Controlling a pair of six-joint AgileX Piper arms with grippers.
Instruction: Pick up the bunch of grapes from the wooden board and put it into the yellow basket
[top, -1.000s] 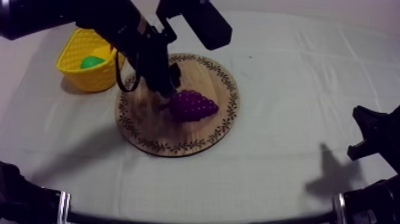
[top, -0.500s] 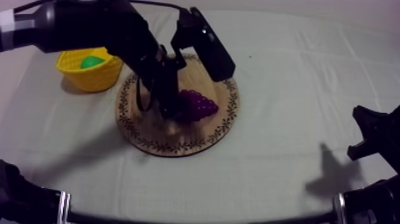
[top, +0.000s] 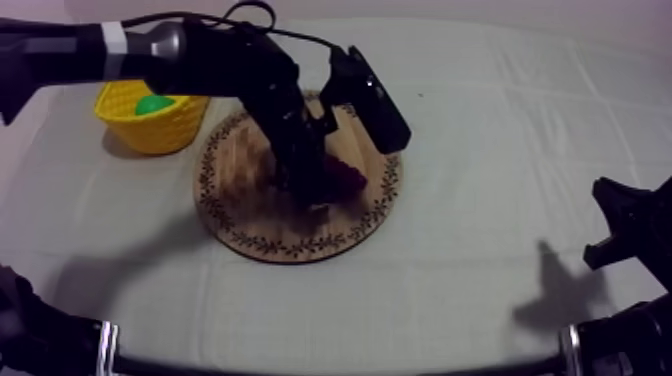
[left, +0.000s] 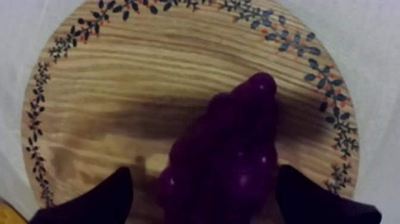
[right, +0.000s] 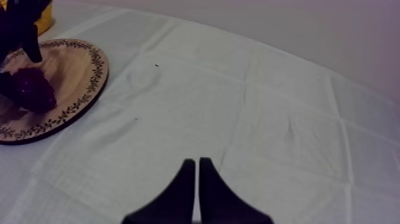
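My left arm reaches in from the far left, and the left gripper (top: 312, 195) is down on the wooden board (top: 240, 190), right over the bunch of grapes (top: 343, 180). In the left wrist view its fingers (left: 89, 202) stand wide, one on each side of the purple bunch (left: 232, 155), which lies on the board (left: 119, 89) with its narrow end pointing away from the gripper (left: 203, 173). The yellow basket (top: 150, 128) sits just beyond the board's far left rim, with a green toy fruit (top: 152, 103) inside. My right gripper (right: 194, 162) rests low at the near right over the bare cloth (right: 250, 101), fingers pressed together in a narrow wedge.
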